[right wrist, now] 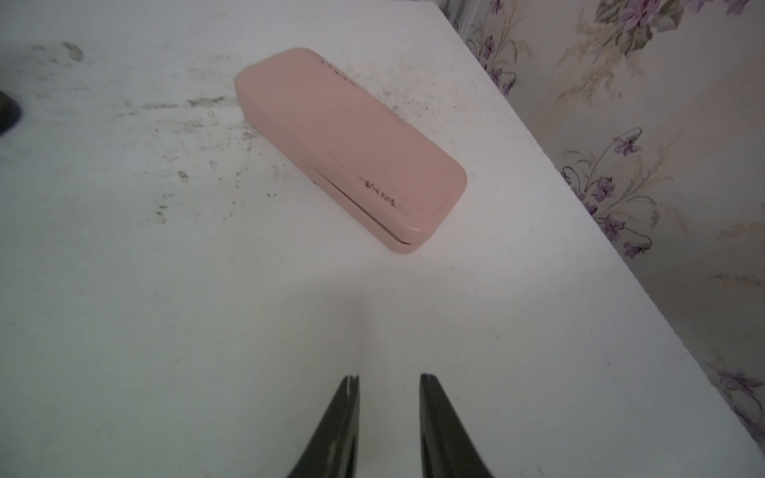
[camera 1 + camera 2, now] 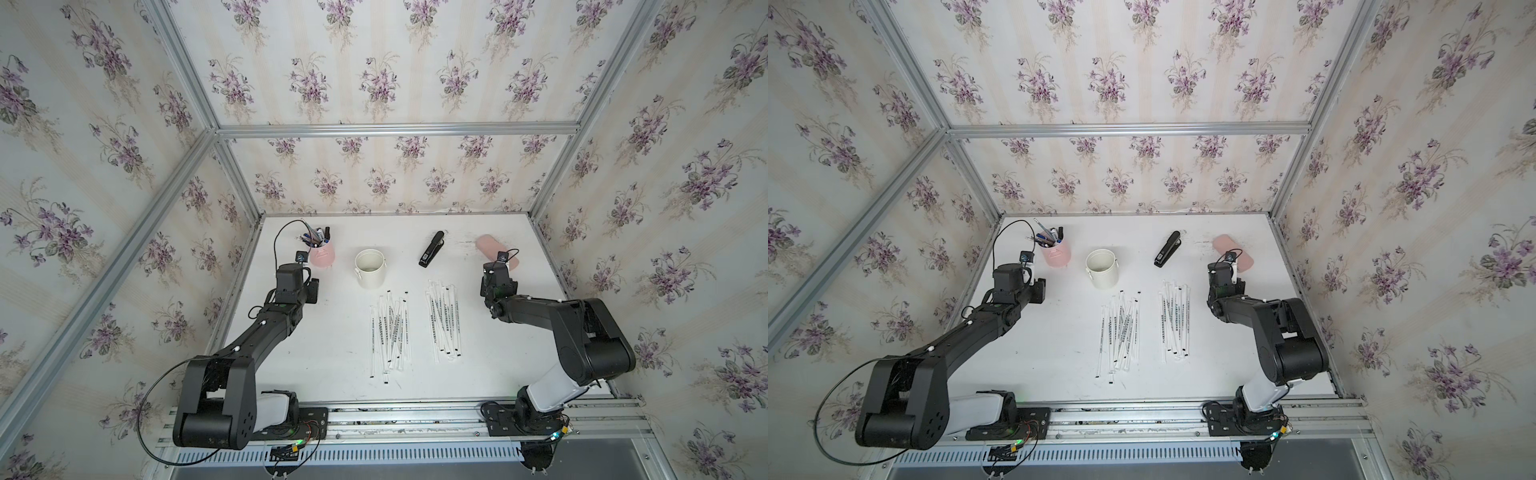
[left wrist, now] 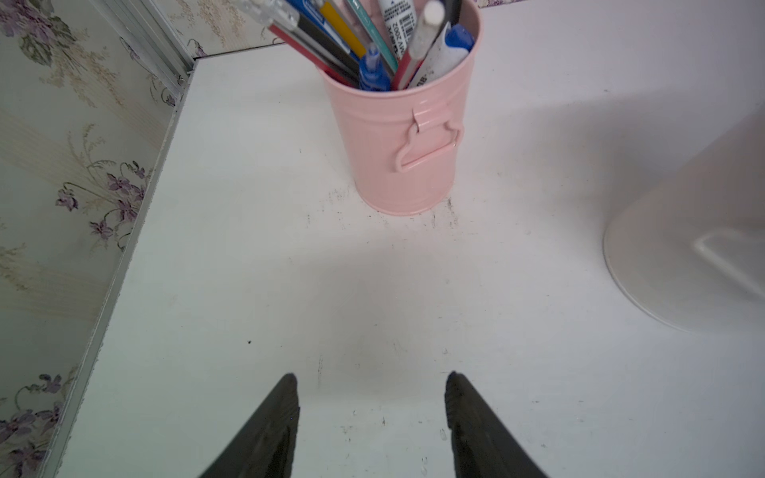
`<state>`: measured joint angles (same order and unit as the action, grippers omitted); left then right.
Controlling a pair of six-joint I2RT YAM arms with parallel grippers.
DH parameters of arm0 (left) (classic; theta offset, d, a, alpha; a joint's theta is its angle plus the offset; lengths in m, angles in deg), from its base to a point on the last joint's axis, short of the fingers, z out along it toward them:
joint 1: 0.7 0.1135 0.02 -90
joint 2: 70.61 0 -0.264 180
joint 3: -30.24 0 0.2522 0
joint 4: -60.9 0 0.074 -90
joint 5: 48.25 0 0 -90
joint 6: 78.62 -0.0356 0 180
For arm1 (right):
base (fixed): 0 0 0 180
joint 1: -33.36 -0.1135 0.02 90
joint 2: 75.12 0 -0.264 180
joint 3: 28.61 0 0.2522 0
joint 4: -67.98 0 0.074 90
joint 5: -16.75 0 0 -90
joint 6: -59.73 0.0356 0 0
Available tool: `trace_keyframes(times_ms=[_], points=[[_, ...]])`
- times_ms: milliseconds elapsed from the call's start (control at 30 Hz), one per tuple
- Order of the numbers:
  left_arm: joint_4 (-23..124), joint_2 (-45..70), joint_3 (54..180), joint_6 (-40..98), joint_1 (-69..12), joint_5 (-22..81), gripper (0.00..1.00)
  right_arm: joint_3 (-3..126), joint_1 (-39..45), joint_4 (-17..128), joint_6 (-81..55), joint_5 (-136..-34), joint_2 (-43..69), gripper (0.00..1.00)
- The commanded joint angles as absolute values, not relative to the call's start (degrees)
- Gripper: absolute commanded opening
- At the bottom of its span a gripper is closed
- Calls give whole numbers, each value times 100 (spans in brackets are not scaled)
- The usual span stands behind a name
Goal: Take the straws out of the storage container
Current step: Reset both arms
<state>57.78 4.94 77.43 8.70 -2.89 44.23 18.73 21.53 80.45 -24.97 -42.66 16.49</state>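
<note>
Two loose heaps of paper-wrapped straws lie flat on the white table in both top views, a left heap (image 2: 388,328) (image 2: 1121,328) and a right heap (image 2: 442,320) (image 2: 1175,320). Behind them the white storage container (image 2: 370,279) (image 2: 1102,281) stands upright, and no straws show inside it. The left wrist view catches its wall (image 3: 683,269) off to one side. My left gripper (image 3: 372,377) is open over bare table, short of the pink pen cup. Also open and holding nothing, my right gripper (image 1: 390,376) hovers over bare table, short of the pink case.
A pink pen cup (image 2: 322,255) (image 3: 397,145) full of pens stands at the back left. A black stapler (image 2: 431,249) lies behind the right heap. At the back right rests a pink case (image 2: 490,248) (image 1: 347,145). Papered walls close in both sides and the back.
</note>
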Motion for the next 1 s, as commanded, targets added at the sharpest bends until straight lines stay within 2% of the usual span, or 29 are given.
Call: trace_keyframes(times_ms=[0, 67, 167, 367, 467, 633, 767, 800, 833, 967], points=[[6823, 630, 7503, 615, -223, 4182, 58, 1420, 2189, 9664, -3256, -4790, 1409, 30], [7332, 674, 7300, 598, -138, 3918, 59, 1053, 2229, 10154, -3443, -5198, 1156, 31], [7290, 665, 7322, 697, -6, 3673, 60, 523, 2296, 10898, -3635, -5757, 855, 31], [8028, 676, 6985, 790, 191, 3006, 61, 477, 2593, 10846, -3621, -6826, 741, 32], [7886, 881, 7159, 744, 203, 2879, 61, 101, 2771, 11716, -3503, -7322, 864, 33], [8217, 1253, 7092, 708, 195, 2849, 63, -257, 3026, 12787, -3167, -7316, 1280, 38], [8343, 1341, 7057, 725, 191, 2894, 66, -135, 3103, 12488, -2988, -7076, 1260, 41], [8326, 1342, 7055, 733, 190, 2929, 67, -127, 3099, 12473, -2966, -7045, 1265, 93], [8375, 1375, 7055, 782, 194, 3026, 69, -140, 3099, 12540, -2969, -7047, 1284, 100], [8387, 1395, 7044, 811, 176, 3107, 90, -138, 3099, 12507, -2974, -7044, 1261, 100]])
